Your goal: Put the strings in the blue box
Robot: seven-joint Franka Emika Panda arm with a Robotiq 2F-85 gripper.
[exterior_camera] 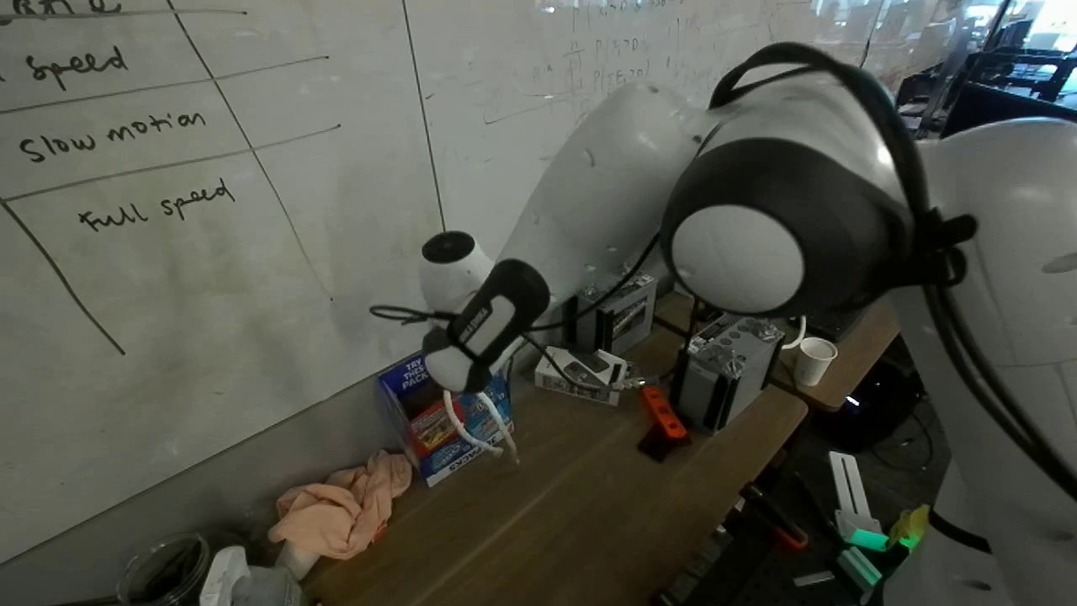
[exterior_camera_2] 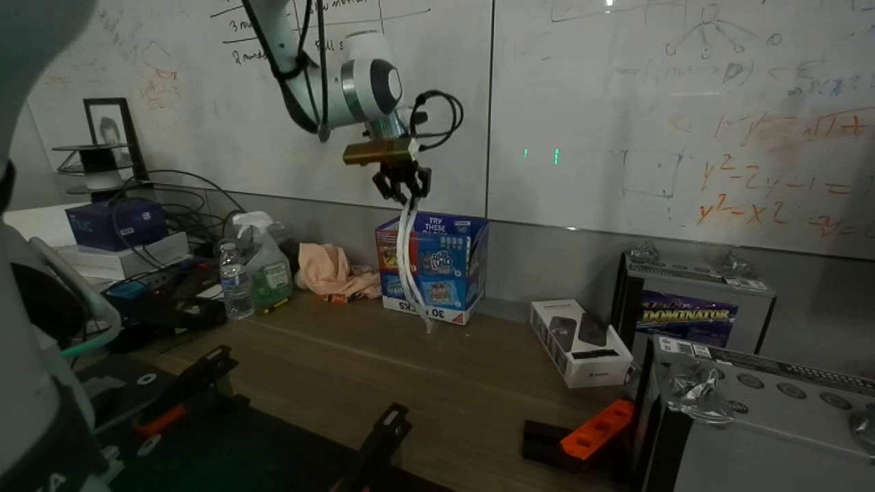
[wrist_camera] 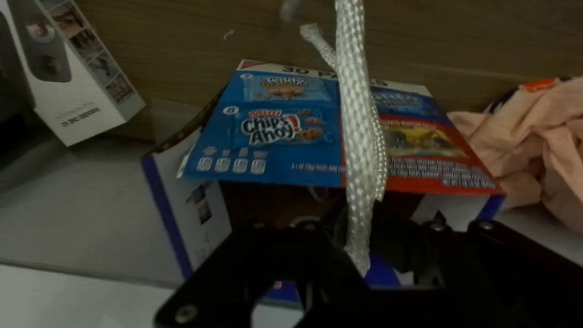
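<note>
Nearby | peach cloth, white carton flank blue box | strings hanging

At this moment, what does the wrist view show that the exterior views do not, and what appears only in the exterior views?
Only the wrist view shows a pale curved shape inside the blue box; whether it is string, I cannot tell.
Only the exterior views show the orange object and the handwriting on the whiteboard.
Both share the white strings held in the gripper, the blue box, the peach cloth and the white carton.
</note>
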